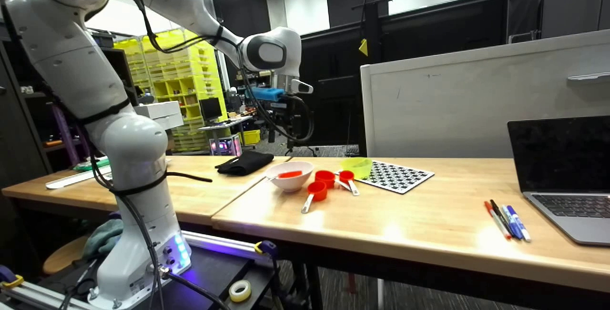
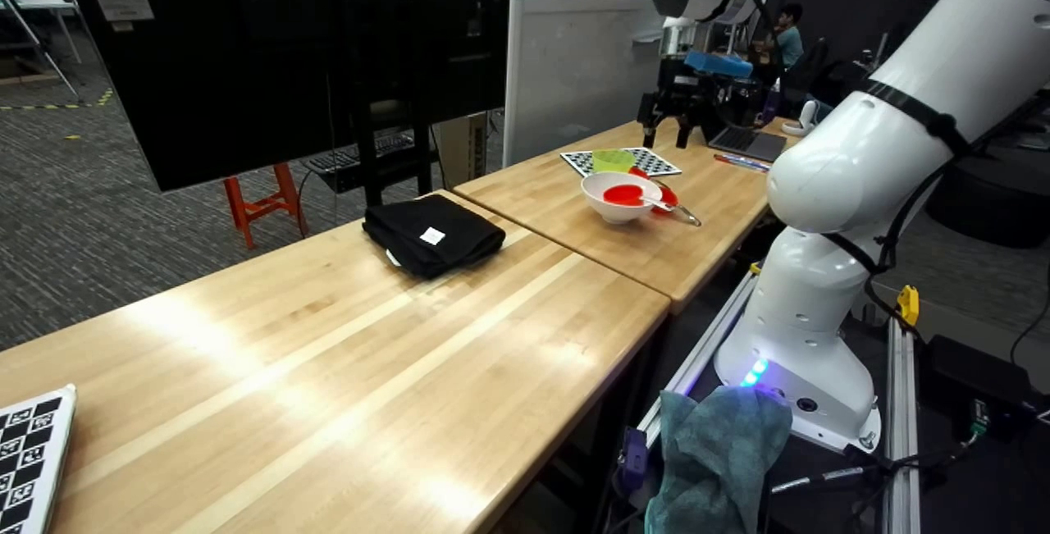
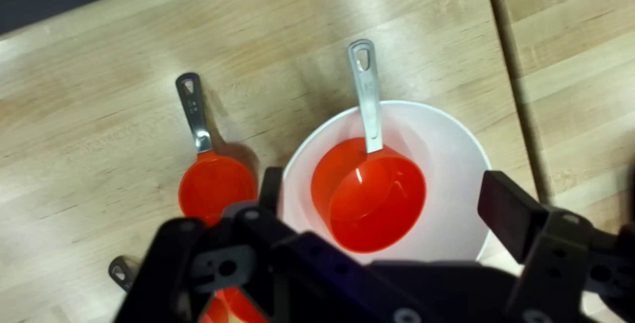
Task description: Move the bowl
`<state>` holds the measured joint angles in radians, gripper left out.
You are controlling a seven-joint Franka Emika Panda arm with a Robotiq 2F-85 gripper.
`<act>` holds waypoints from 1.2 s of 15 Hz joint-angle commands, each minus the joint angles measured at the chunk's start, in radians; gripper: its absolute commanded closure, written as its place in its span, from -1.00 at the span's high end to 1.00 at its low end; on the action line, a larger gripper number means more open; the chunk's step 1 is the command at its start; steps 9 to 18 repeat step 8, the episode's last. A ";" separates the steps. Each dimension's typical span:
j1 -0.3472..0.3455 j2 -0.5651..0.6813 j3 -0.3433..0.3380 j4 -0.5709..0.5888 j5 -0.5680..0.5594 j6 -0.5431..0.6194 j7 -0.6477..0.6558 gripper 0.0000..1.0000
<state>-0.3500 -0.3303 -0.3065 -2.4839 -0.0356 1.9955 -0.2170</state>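
Observation:
The white round bowl (image 1: 286,184) stands upright on the wooden table near the seam between two tabletops. It also shows in an exterior view (image 2: 605,209) and in the wrist view (image 3: 454,184). A red measuring cup (image 3: 377,199) lies inside it, with its metal handle over the rim. My gripper (image 2: 666,140) is high above the table, with its fingers spread and nothing between them. In the wrist view the gripper's fingers (image 3: 387,199) frame the bowl from above and hide its near edge. In an exterior view the fingers blend into the dark background.
Several red measuring cups (image 1: 318,189) lie beside the bowl. A yellow-green container (image 1: 356,167) stands on a checkered board (image 1: 400,177) behind them. A folded black cloth (image 2: 435,235) lies past the seam. Pens (image 1: 510,223) and a laptop (image 1: 572,205) are farther along the table.

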 commanded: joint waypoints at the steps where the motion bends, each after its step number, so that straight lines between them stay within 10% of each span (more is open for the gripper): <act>1: 0.034 -0.209 0.069 -0.143 -0.032 -0.004 0.107 1.00; 6: 0.094 -0.376 0.176 -0.243 -0.008 -0.026 0.221 1.00; 18: 0.100 -0.313 0.148 -0.208 -0.010 -0.016 0.196 1.00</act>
